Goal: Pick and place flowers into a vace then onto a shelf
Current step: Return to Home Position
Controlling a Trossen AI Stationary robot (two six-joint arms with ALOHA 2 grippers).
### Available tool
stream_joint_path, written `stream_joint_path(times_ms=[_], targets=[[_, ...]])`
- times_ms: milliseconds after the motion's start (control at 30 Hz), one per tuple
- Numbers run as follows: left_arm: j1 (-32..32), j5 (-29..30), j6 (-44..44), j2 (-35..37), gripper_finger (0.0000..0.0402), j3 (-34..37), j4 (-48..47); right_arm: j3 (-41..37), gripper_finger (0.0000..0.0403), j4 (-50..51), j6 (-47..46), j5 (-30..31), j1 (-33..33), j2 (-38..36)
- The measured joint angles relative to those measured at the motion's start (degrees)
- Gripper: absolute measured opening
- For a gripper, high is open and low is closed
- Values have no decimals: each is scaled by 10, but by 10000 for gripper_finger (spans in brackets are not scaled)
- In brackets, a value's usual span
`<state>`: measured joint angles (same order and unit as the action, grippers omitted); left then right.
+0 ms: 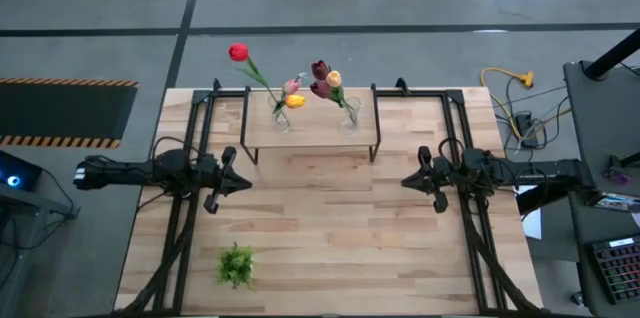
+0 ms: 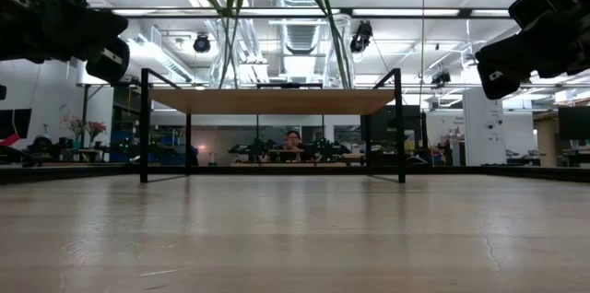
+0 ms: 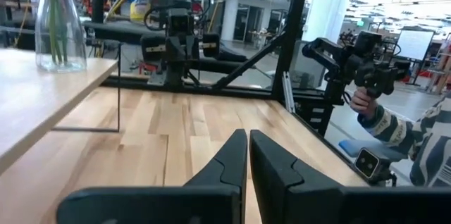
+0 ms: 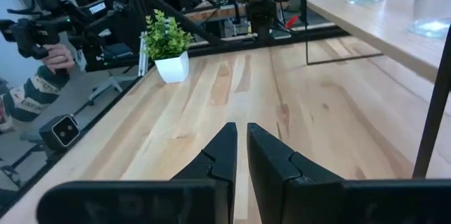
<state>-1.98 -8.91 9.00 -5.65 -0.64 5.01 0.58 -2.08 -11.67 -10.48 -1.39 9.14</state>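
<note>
Left wrist view is showing the left gripper (image 3: 248,138) hovering over bare tabletop (image 3: 176,132). Its fingers are sitting almost together with only a thin slit between them, gripping nothing. The right gripper (image 4: 239,131) is hanging across the table, facing the left one, its jaws likewise nearly closed and empty. A small leafy plant (image 1: 236,265) is sitting off to the left jaws' side, away from the shelf (image 1: 310,133). The shelf is standing on the other side, between the two arms and well apart from both sets of fingers. Two clear vases, the left vase (image 1: 281,118) and the right vase (image 1: 349,118), are resting on it. Each is holding flowers (image 1: 320,70) rising above the plank.
</note>
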Motion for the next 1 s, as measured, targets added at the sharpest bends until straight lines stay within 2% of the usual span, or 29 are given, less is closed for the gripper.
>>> stream_joint_path(times_ms=[200, 1000], targets=[[0, 0, -15, 1, 0, 0, 4, 0, 27, -14, 61, 0, 0, 0], [0, 0, -14, 1, 0, 0, -1, 0, 27, -14, 57, 0, 0, 1]])
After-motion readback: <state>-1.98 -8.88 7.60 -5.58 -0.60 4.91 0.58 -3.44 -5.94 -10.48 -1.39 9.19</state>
